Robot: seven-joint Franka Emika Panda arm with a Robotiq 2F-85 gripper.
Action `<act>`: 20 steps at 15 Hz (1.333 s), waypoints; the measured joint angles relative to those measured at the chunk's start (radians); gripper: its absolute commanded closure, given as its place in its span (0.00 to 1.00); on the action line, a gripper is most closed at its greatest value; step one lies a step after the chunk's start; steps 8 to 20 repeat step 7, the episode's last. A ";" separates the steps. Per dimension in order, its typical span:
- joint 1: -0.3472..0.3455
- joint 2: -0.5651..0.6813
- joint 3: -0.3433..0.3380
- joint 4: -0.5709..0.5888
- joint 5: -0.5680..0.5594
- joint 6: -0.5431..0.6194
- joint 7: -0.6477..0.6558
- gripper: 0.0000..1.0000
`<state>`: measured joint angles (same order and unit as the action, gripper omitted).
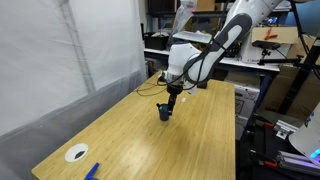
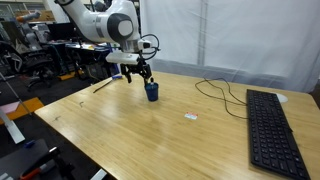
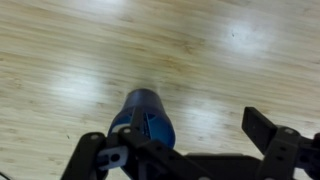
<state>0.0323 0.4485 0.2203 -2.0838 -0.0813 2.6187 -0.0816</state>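
Gripper (image 3: 185,150) jaws stand apart, hovering over the blue cup (image 3: 150,118), which stands on the table (image 1: 200,140) at its 9 o'clock. Risk: an off-centre descent could topple it.

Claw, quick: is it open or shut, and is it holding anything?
Claw: open, holding nothing. It hangs right above the small blue cup on the wooden table; whether it touches the cup cannot be told.

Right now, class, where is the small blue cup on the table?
In both exterior views the blue cup stands on the wooden table directly below the open gripper, well apart from the keyboard.
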 measured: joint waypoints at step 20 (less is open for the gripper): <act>0.005 -0.051 -0.016 0.066 0.030 -0.234 0.000 0.00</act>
